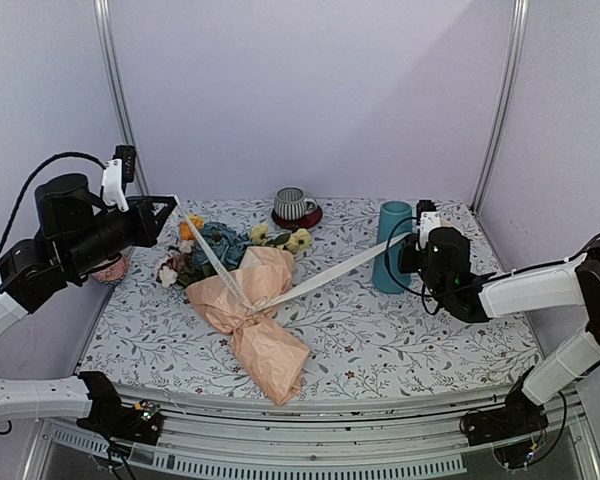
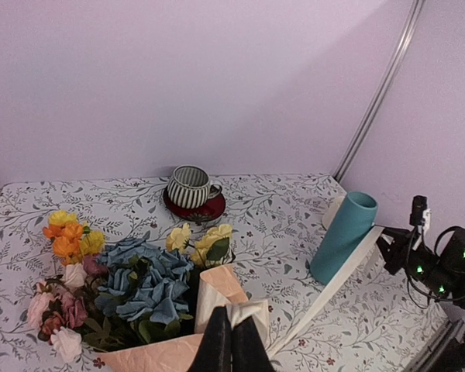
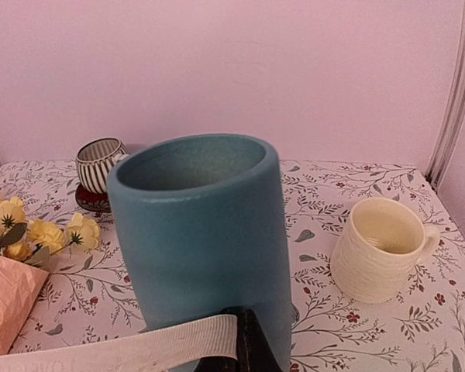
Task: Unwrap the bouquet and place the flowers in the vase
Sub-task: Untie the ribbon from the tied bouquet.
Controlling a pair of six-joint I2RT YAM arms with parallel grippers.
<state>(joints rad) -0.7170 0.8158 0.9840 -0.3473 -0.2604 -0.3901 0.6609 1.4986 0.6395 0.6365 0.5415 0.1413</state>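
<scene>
The desk (image 1: 400,340), covered in a leaf-patterned cloth, is flanked by the left arm (image 1: 80,235) and the right arm (image 1: 520,285), which are reached in from either side. The bouquet (image 1: 250,280) is laid flat near the middle of the desk, its peach-pink paper cinched at a narrow waist and its lower end pointed toward the near edge. The flowers (image 1: 225,243) are fanned out of the paper's open end toward the back left, with blue, yellow, orange and pink blooms seen. The vase (image 1: 392,260) is stood upright on the right side of the desk, well apart from the bouquet and just beside the right arm's wrist. A cream mug (image 3: 380,248) is set just beside the vase, on its right. A striped cup (image 1: 295,203) is seated on a dark red saucer (image 1: 297,218) near the back wall. The cream ribbon (image 1: 330,273) is wound around the paper's waist, and its two ends are stretched taut and outward. One end is pinched in the fully closed left fingers (image 2: 225,345), raised above the flowers; the other is clamped in the fully closed right fingers (image 3: 248,345), directly in front of the vase.
</scene>
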